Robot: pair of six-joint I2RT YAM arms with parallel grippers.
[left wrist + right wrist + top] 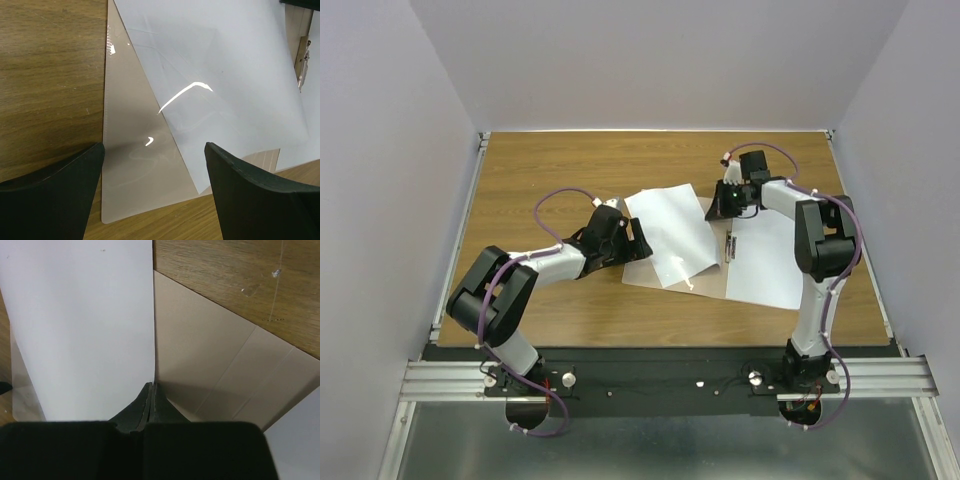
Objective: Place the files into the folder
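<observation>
The folder (705, 285) is lying open and flat on the wooden table (550, 180) in the middle of the overhead frame, its spread running left to right and its spine, with the metal clip (729, 245), running top to bottom. A tilted white sheet (670, 235) is resting on its left half, with the long axis leaning from upper left to lower right and the corners hanging askew over the cardboard. A second white sheet (765, 260) is lying on the right half, nearly square with the folder, its long axis pointing up and down the frame. The left gripper (638, 250) is hovering at the left edge of the tilted sheet with its jaws standing wide apart and holding nothing; in its wrist view the fingers (50, 195) are framing the folder's left flap and the sheet's lower corner. The right gripper (725, 210) is sitting at the folder's upper edge, by the tilted sheet's upper right corner, with its jaws pressed fully together right on that sheet's edge; whether the paper is actually being pinched between them cannot be told.
</observation>
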